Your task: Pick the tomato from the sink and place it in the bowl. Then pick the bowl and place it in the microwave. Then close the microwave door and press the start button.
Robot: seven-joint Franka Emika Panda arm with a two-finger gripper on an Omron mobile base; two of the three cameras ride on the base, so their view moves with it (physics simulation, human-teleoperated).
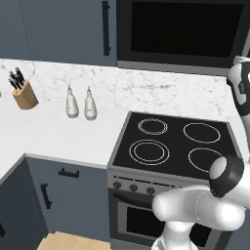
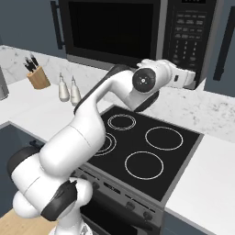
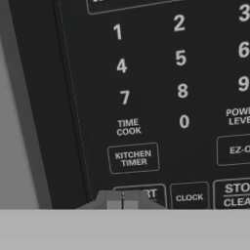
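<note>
The microwave hangs above the stove with its microwave door shut; the dark window shows nothing inside. My gripper is shut and reaches up to the lower part of the keypad panel on the microwave's right side. In the hand view the closed fingertips sit right against the START button, covering its left half. CLOCK and STOP/CLEAR keys lie to its right. The tomato, the bowl and the sink are out of view.
A black stove with ring burners sits below the arm. On the white counter to the left stand two pale bottles and a knife block. Dark cabinets flank the microwave.
</note>
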